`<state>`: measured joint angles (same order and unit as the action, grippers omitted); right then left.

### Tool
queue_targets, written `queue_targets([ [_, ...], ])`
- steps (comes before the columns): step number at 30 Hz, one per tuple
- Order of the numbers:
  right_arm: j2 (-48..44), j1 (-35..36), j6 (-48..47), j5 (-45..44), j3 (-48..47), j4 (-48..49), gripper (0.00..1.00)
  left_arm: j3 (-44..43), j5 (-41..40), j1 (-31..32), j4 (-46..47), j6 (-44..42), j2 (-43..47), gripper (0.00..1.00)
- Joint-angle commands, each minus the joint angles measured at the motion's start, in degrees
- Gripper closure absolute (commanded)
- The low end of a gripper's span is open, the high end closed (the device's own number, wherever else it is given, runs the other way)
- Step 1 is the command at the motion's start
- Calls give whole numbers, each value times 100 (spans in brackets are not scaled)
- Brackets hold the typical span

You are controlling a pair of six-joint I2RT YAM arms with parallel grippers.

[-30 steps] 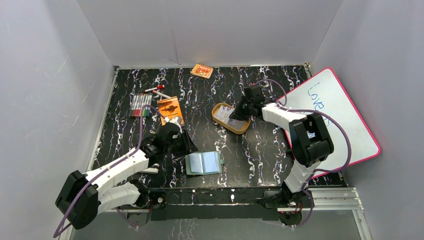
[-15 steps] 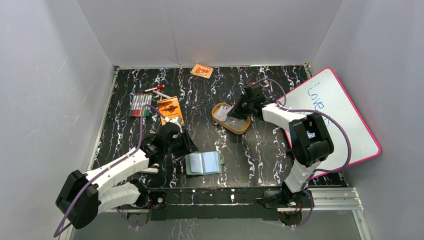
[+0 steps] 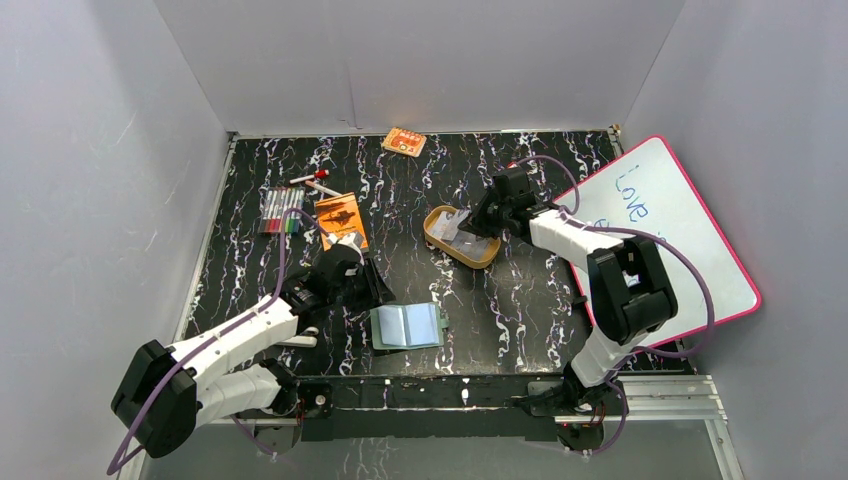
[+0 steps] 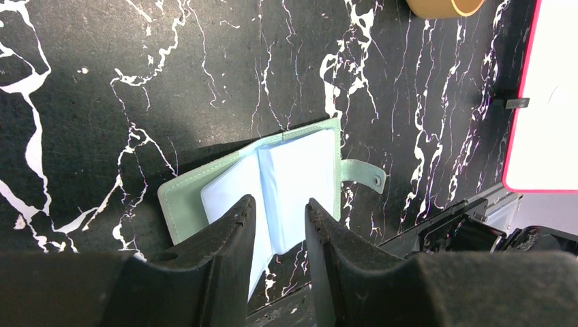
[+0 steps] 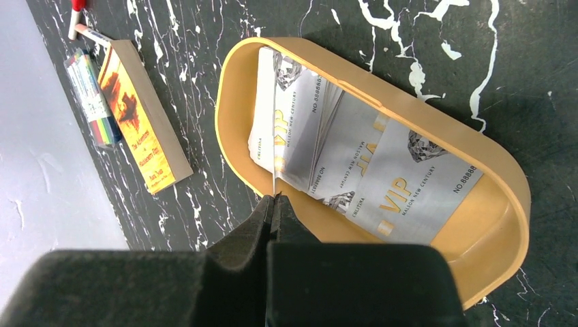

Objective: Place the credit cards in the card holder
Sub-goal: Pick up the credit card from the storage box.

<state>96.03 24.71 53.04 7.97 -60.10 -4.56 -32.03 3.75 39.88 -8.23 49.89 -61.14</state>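
Several silver-grey credit cards printed "VIP" lie overlapping in the tan oval tray, which is right of centre in the top view. My right gripper is shut on one card that stands edge-on over the tray's left part; it sits above the tray in the top view. The sage-green card holder lies open near the front edge, pale blue sleeves up and snap tab to the right. My left gripper is open and empty, just above the holder's left half.
An orange booklet and a row of coloured markers lie at the left. A small orange-and-white packet is at the back wall. A pink-rimmed whiteboard leans at the right. Grey walls enclose the black marbled table.
My right gripper has risen slightly over the tray, with the card in it. The left arm and the card holder have not moved.
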Motion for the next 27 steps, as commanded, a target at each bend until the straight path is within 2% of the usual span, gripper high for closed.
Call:
queue_targets([
  [1, -339, -39, 49, -128, 41, -12, 100, -272, -202, 2, -176, -103, 156, 69],
  [6, -528, -37, 59, -120, 59, -50, 100, -370, -296, 2, -312, -166, 215, 69],
  [15, -1134, -43, -32, 98, 70, -183, 100, -721, -1510, 2, -957, -80, 641, 69],
  [20, -1699, -40, -360, 601, 54, -338, 100, -981, -1969, -14, -1013, -244, 1078, 67],
  [21, -1812, -37, -443, 729, 40, -387, 100, -1057, -1969, -19, -962, -321, 1112, 64],
  [23, -2055, -41, -604, 1112, 45, -416, 100, -1194, -1906, -32, -828, -450, 1172, 47],
  [27, -2573, -37, -909, 1938, 46, -499, 100, -1354, -1077, -37, 69, -1038, 1236, 31],
])
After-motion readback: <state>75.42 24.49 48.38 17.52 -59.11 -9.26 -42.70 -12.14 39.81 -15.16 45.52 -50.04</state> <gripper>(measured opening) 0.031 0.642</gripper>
